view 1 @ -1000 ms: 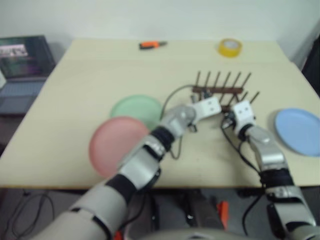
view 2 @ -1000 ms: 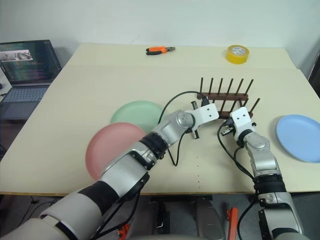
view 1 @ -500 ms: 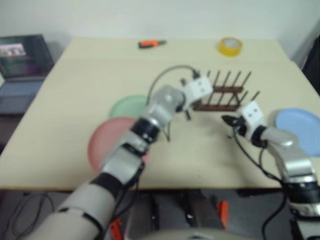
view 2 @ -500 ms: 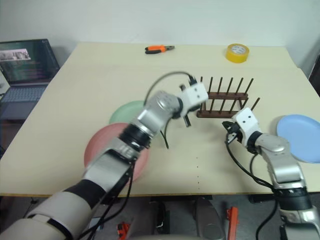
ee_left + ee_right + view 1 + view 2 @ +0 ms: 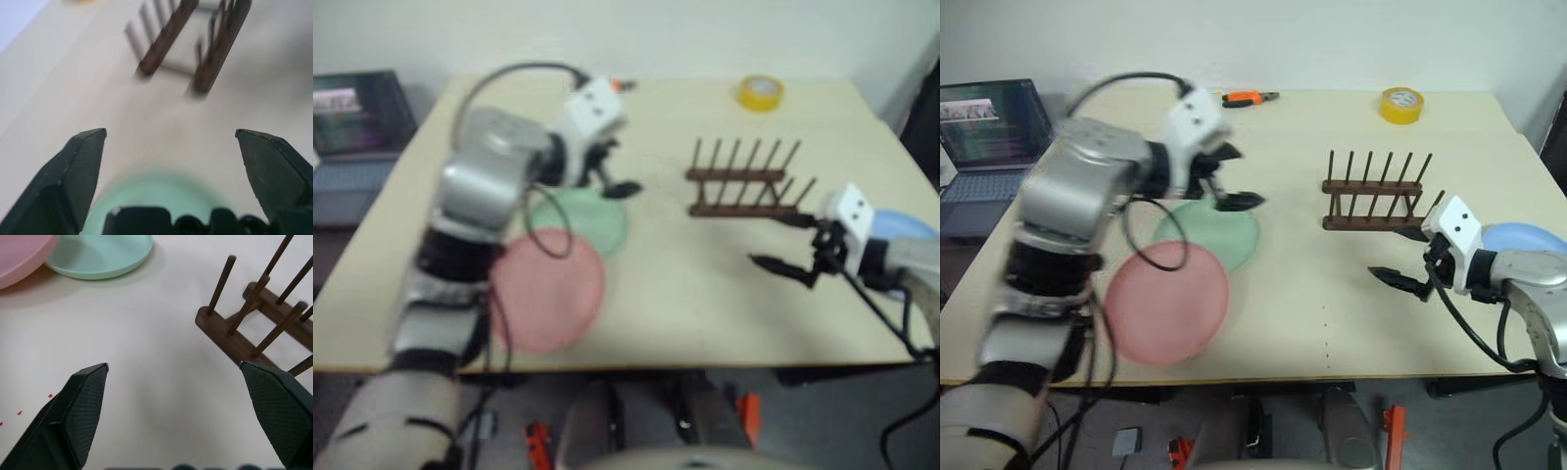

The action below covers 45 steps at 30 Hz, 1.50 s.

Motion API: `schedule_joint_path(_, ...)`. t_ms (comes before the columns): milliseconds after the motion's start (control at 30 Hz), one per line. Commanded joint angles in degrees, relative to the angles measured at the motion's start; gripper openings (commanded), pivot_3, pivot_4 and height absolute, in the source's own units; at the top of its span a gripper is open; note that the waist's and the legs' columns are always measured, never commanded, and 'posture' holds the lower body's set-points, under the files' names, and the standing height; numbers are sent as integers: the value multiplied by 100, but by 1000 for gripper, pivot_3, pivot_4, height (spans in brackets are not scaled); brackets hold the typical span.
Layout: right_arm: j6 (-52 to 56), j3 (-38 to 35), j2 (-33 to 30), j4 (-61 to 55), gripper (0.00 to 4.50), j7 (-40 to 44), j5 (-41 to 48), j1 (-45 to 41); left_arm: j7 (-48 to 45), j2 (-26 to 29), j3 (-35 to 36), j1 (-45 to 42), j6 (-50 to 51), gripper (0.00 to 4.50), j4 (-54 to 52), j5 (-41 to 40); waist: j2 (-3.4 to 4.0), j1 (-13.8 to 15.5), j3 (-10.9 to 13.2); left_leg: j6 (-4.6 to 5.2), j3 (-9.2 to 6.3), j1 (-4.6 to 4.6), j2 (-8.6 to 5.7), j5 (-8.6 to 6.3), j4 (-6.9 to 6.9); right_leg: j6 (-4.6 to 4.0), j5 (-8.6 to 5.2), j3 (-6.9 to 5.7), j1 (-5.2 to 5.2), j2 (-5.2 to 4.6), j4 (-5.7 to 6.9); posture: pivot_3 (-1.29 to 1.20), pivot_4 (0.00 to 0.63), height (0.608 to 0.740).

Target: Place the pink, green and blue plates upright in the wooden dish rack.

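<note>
The pink plate lies flat near the table's front left, overlapping the rim of the green plate behind it. My left gripper hovers open and empty over the green plate's far edge. The blue plate lies flat at the right edge, partly hidden behind my right arm. The wooden dish rack stands empty right of centre. My right gripper is open and empty in front of the rack, pointing left. In the right wrist view the rack, the green plate and the pink plate lie beyond the fingers.
A yellow tape roll and orange-handled pliers lie at the table's far edge. A laptop sits off the table to the left. Bare tabletop stretches between the plates and the rack.
Both grippers were shut beside the rack and now stand open. My left arm swung left and up to over the green plate. My right arm drew back and right from the rack.
</note>
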Motion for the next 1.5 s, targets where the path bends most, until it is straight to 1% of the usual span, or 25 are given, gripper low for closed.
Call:
schedule_joint_path(33, -133, 105, -53, -105, 4466, 37, 1, -354, -82, 509, 389, 144, 36, 4500, -392, -173, -15, 28, 8, 0, -5, -2, 2, 0, 0, 2, -1, -8, 0, 0, 0, 0, 150, 740)
schedule_joint_path(100, -186, 328, -4, -38, 4466, 73, -60, -517, -154, 932, 460, 637, -72, 4500, -384, -198, -18, 103, 8, 0, -12, -8, 0, 0, 1, -2, -7, -18, 1, -2, -2, 0, 150, 740)
schedule_joint_path(133, -213, 446, 20, 27, 4466, 78, -104, -598, -171, 1050, 649, 908, -69, 4500, -348, -312, -17, 129, 7, -1, -6, -6, -2, 0, 1, -9, -14, -14, 1, -5, -3, 0, 150, 740)
schedule_joint_path(300, -359, 650, -3, 270, 4466, 164, -197, -708, -143, 1345, 1328, 1595, 12, 4500, -346, -748, -33, 201, 12, -2, -15, -25, 0, -1, 21, -10, -15, -27, -2, -12, -1, 0, 150, 740)
schedule_joint_path(433, -418, 687, 14, 346, 4466, 217, -216, -720, -109, 1660, 1558, 2177, -137, 4500, -121, -845, -34, 171, 12, -2, -6, -26, -1, -1, 22, -8, -13, -21, -5, -21, -2, 0, 150, 740)
schedule_joint_path(567, -483, 747, 37, 408, 4466, 227, -256, -712, -64, 1633, 1663, 2500, -206, 4500, 44, -1008, -34, 171, 12, -2, -11, -26, 6, -1, 21, -9, -13, -26, -7, -21, 3, 0, 150, 740)
schedule_joint_path(733, -491, 739, 18, 413, 4466, 243, -251, -709, 59, 1610, 1541, 2737, -347, 4500, 387, -1015, -34, 172, 12, -2, -7, -26, 6, -1, 20, -10, -12, -23, -9, -22, 2, 0, 150, 740)
schedule_joint_path(1000, -423, 669, -52, 325, 4466, 234, -249, -635, 177, 1309, 1454, 2894, -365, 4500, 690, -1177, -35, 173, 11, -2, -5, -26, 6, -1, 19, -11, -12, -22, -11, -29, 2, 0, 150, 740)
schedule_joint_path(1100, -409, 671, -70, 317, 4500, 224, -264, -638, 250, 1249, 1449, 2954, -322, 3996, 667, -1228, -36, 173, 11, -2, -6, -26, 8, -1, 20, -12, -11, -22, -11, -32, 2, 0, 150, 740)
schedule_joint_path(1267, -402, 700, -71, 302, 4500, 212, -287, -646, 341, 1242, 1448, 2985, -257, 2259, 624, -1305, -36, 173, 11, -2, -6, -26, 9, -1, 19, -12, -11, -23, -11, -32, 3, 0, 150, 740)
schedule_joint_path(1467, -408, 724, -63, 306, 4500, 221, -306, -660, 354, 1387, 1516, 3007, -256, 88, 626, -1374, -37, 173, 10, -2, -6, -26, 8, -1, 19, -12, -11, -23, -11, -32, 3, 0, 150, 740)
schedule_joint_path(1500, -403, 733, -58, 303, 4500, 219, -309, -664, 316, 1411, 1584, 3005, -292, 40, 619, -1436, -36, 173, 9, -2, -6, -26, 8, -1, 19, -12, -11, -23, -11, -33, 3, 0, 150, 740)
